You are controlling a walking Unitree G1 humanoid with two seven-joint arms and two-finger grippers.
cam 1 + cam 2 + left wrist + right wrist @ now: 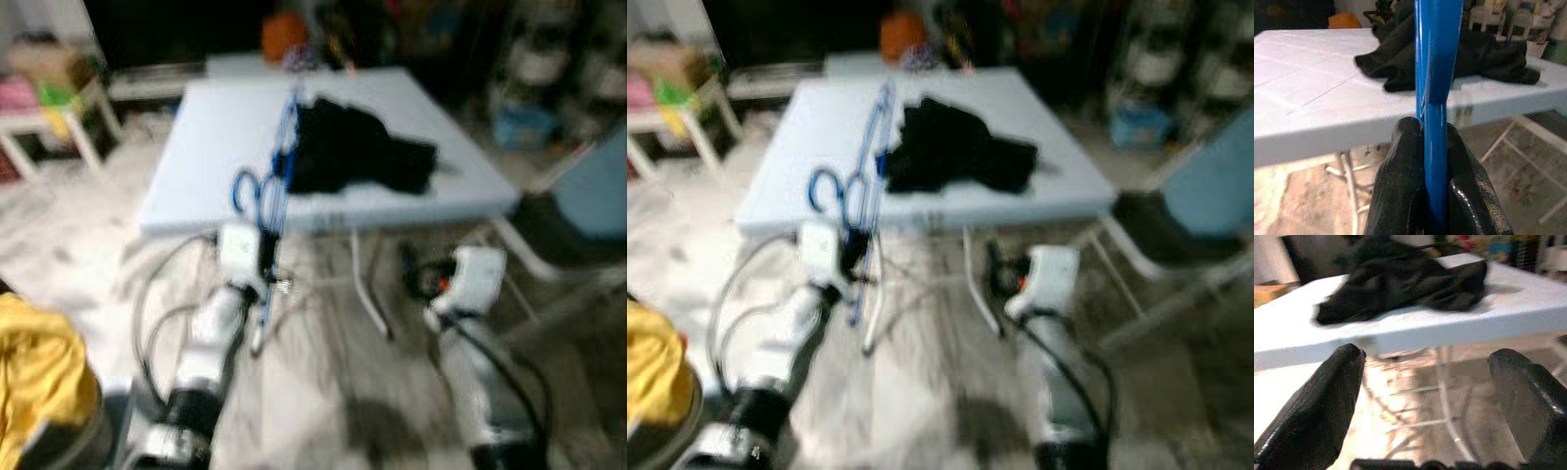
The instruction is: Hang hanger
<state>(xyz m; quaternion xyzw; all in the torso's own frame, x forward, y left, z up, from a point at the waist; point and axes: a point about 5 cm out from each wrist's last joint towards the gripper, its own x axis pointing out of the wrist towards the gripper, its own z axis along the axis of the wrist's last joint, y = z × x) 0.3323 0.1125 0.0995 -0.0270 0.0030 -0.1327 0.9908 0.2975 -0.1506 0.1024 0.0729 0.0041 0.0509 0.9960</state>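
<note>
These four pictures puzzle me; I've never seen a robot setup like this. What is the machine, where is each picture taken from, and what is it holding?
It is a robot with two silver arms, each ending in two black fingers. The two wide, blurry pictures come from cameras in its head, looking down at a white folding table. A black garment lies on the table. The two close pictures come from cameras on its wrists. The left gripper is shut on a blue hanger, which stands up in front of the table edge. The right gripper is open and holds nothing, below the table's edge. A chair stands on the right.
</note>
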